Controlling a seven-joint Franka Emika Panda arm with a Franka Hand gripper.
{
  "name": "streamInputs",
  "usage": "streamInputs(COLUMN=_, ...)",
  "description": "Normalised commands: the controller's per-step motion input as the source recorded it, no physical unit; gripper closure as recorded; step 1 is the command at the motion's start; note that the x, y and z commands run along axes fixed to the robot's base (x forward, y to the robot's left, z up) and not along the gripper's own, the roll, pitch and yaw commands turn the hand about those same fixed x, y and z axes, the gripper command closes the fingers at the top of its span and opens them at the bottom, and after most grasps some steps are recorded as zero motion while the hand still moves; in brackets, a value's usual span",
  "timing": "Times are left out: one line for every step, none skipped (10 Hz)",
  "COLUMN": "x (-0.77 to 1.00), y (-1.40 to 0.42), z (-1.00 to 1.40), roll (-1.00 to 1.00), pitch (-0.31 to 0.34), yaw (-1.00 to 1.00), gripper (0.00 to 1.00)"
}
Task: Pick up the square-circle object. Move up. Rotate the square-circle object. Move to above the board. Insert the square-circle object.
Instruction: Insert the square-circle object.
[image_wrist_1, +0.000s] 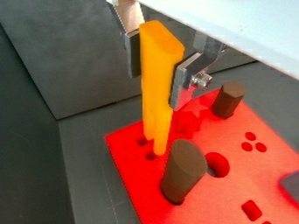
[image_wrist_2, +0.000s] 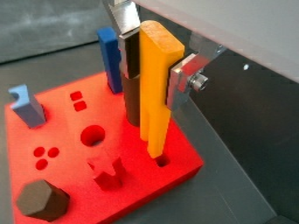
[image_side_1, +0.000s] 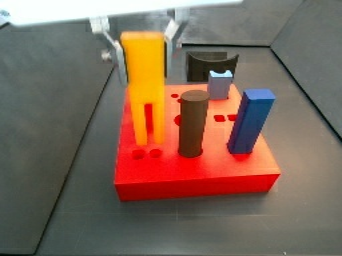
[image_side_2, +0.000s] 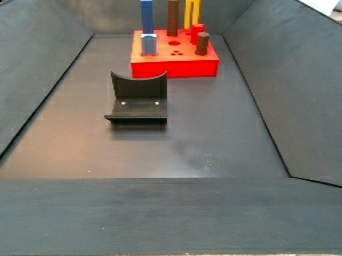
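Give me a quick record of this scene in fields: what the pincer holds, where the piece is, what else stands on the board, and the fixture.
pincer: at the top of the square-circle object, fingers either side of it
square-circle object: upright, prongs down, lower end at the board's holes
board: red, on the floor
also on the board: blue post, dark brown cylinder
fixture: on the floor, apart from the board

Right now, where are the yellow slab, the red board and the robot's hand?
square-circle object (image_side_1: 142, 60): side view, upper broad face.
board (image_side_1: 198, 182): side view, front wall.
hand (image_wrist_1: 159, 63): wrist view, between the fingertips, at the slab's top.
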Motion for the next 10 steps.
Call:
streamInputs(x=0.01, y=0.0, z=-0.31, roll=0.0, pitch=0.0, yaw=0.05, gripper=1.0)
streamInputs(x=0.0, y=0.0, z=-0.17, roll=0.0, pitch=0.0, yaw=0.0, gripper=1.0)
streamInputs(x=-0.02, y=0.0, z=-0.06, roll=0.0, pitch=0.0, yaw=0.0, gripper=1.0)
streamInputs(x=-0.11, y=0.0, z=-0.02, roll=0.0, pitch=0.0, yaw=0.0, gripper=1.0)
streamInputs(x=-0.05, y=-0.06, z=-0.06, roll=0.0, pitch=0.0, yaw=0.0, gripper=1.0)
streamInputs(x=0.0, y=-0.11, z=-0.11, roll=0.0, pitch=0.0, yaw=0.0, gripper=1.0)
streamInputs(x=-0.01, y=-0.13, z=-0.14, roll=0.0, pitch=-0.006, yaw=0.0, gripper=1.0)
streamInputs(x=0.0, y=-0.14, z=-0.13, roll=0.0, pitch=0.0, yaw=0.0, gripper=1.0)
streamInputs(x=0.0, y=-0.11, z=-0.18, roll=0.0, pitch=0.0, yaw=0.0, gripper=1.0)
streamInputs(x=0.0, y=-0.13, z=-0.18, roll=0.0, pitch=0.0, yaw=0.0, gripper=1.0)
